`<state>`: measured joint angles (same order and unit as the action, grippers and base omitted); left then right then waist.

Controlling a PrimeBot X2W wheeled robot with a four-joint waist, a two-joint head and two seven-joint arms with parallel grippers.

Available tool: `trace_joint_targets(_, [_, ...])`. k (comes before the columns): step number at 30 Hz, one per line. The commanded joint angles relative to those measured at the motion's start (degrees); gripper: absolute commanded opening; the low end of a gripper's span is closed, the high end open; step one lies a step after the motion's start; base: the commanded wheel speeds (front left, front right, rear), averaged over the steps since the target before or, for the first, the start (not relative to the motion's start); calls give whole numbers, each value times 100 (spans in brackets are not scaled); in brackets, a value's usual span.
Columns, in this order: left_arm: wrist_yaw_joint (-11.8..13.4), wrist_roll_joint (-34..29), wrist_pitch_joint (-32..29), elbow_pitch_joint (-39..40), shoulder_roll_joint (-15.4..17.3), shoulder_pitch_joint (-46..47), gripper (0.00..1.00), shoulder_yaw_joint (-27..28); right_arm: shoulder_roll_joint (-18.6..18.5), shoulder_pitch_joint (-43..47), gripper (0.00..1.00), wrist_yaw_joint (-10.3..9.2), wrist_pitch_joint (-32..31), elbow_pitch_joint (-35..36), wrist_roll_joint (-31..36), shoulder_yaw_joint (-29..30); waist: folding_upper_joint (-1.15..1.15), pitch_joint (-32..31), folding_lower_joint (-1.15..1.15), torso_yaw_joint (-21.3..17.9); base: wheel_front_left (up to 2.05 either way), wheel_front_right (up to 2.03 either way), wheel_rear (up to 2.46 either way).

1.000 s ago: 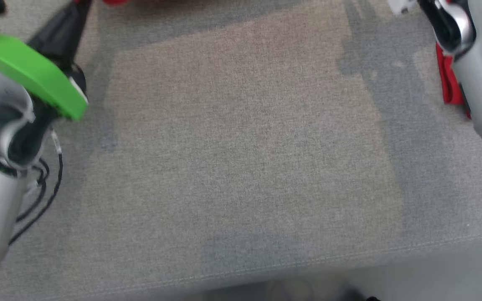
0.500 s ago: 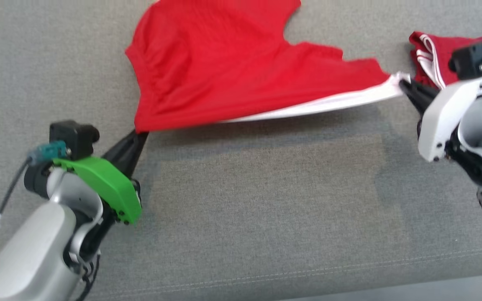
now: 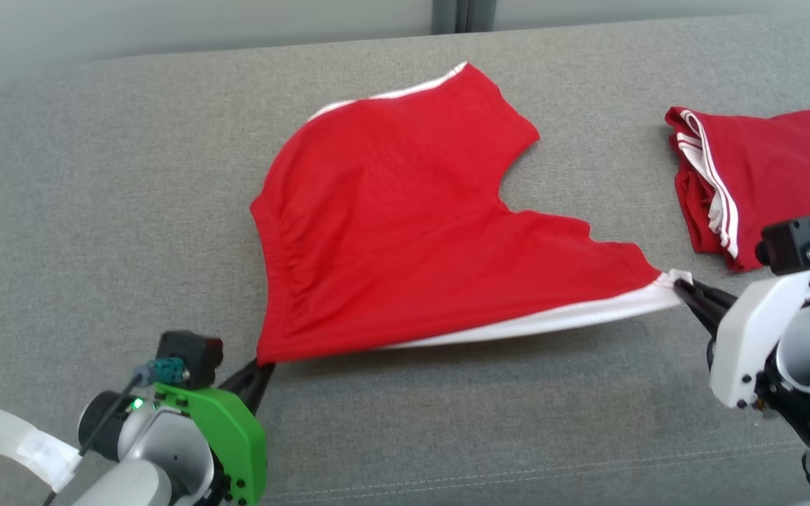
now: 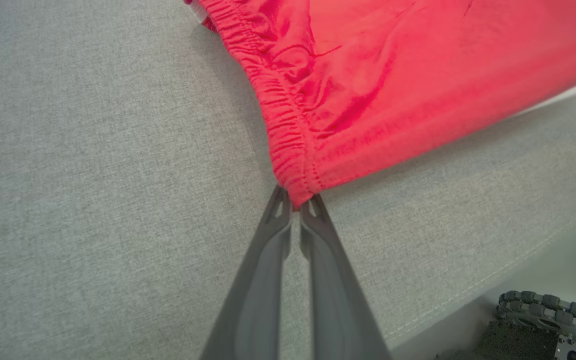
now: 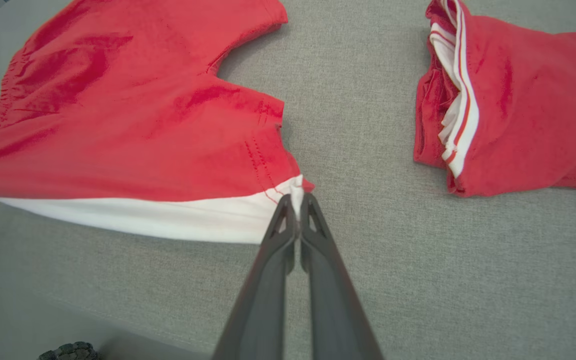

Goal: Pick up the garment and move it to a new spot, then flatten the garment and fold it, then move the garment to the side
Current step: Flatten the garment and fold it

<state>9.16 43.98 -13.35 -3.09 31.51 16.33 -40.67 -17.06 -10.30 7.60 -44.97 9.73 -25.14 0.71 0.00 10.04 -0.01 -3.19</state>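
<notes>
Head camera has tilted up since half a second ago, so the whole picture has shifted. Both grippers keep the same pinch on the same two corners.

Garment (image 3: 405, 225): red shorts, middle of the grey cushion (image 3: 95, 176).
- Elastic gathered waistband on the robot's left side, two leg openings toward the right and far side.
- Broad white band runs along the near edge; a thinner white stripe edges the far leg.
- Near edge is stretched taut between the two grippers and raised a little, with a shadow on the cushion beneath it. Far part lies flat on the cushion.

Left gripper (image 3: 264, 365): fingers closed on the near corner of the waistband. The left wrist view shows red cloth nipped between the tips. Green cover (image 3: 226, 436) on that wrist.

Right gripper (image 3: 679, 284): fingers closed on the near leg's hem corner, right where the white band ends. The right wrist view shows a fold of white cloth between the tips. White cover (image 3: 756, 337) on that wrist.

Folded red piece (image 3: 770, 176): lies to the right, apart from the shorts, with bare cushion between them. White and red striped edges show along its left side.

Stitched seam (image 3: 517, 471) runs along the cushion's near edge. Pale wall (image 3: 166, 28) behind the far edge. Ribbed wheel (image 4: 543, 320) at the lower right of the left wrist view, below the cushion edge.
</notes>
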Motion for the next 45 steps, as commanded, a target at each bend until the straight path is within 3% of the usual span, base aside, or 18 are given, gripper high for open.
trace_joint_targets(1, [110, -93, -137, 97, 193, -158, 0, -47, 13, 216, 0, -21, -108, 179, -6, 171, 0, -89, 1, 57, 0, 0, 0])
trace_joint_targets(10, [366, -176, -811, 807, 595, -392, 0, -263, 170, 827, 0, -18, -629, 993, -74, 582, 0, -65, 1, 162, 0, 0, 0])
trace_joint_targets(17, [540, -234, -1177, 1140, 860, -316, 0, -258, 268, 886, 0, -18, -828, 1197, -172, 473, 0, 134, 1, 312, 0, 0, 0])
trace_joint_targets(25, [349, -92, -1544, 1152, 358, 461, 0, -316, 201, -78, 0, -16, -571, 1026, -3, 538, 0, 436, 1, 533, 0, 0, 0])
trace_joint_targets(34, [283, -189, -2414, 690, -231, 1969, 0, -370, -199, -2021, 0, -15, -113, 20, 286, 8, 0, 1041, 1, 860, 0, 0, 0])
trace_joint_targets(38, [255, -191, -2508, 254, -639, 2603, 0, -319, -397, -2799, 0, -15, 463, -738, 512, -392, 0, 1319, 1, 1043, 0, 0, 0])
trace_joint_targets(45, [202, -225, -2411, -359, -992, 3224, 0, -216, -366, -3491, 0, -14, 1513, -1800, 877, -598, 0, 1592, 1, 1176, 0, 0, 0])
